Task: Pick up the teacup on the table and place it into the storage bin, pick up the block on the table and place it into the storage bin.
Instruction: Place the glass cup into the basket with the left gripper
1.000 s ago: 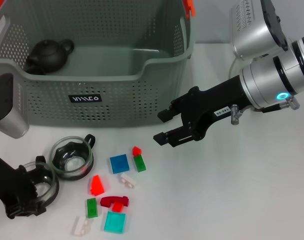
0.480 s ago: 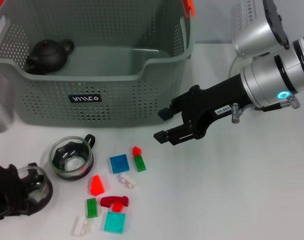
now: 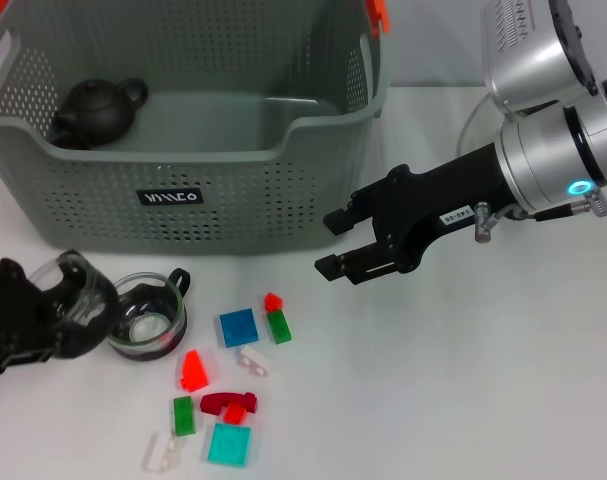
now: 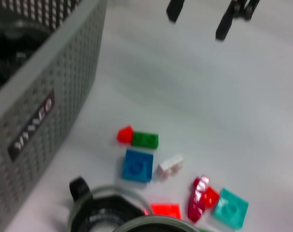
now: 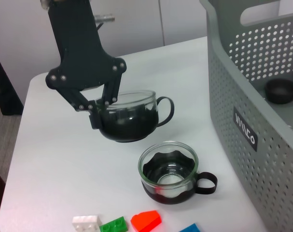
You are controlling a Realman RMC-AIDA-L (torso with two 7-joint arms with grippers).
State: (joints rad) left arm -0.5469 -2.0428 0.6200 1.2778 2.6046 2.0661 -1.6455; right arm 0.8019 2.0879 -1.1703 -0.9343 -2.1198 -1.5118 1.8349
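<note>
Left tool (image 5: 102,107) clamps a teacup (image 5: 129,117) partly hidden; right tool (image 3: 335,240) hovers, prongs apart.

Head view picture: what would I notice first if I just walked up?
Probably the left gripper lifting a glass teacup off the white table, beside a second teacup standing near scattered colourful blocks. Behind them sits the big grey storage bin with a black teapot inside, while the right gripper hovers open nearby.

Right arm (image 3: 558,150) silver, blue LED ring; black end effector (image 3: 335,242), white label.
</note>
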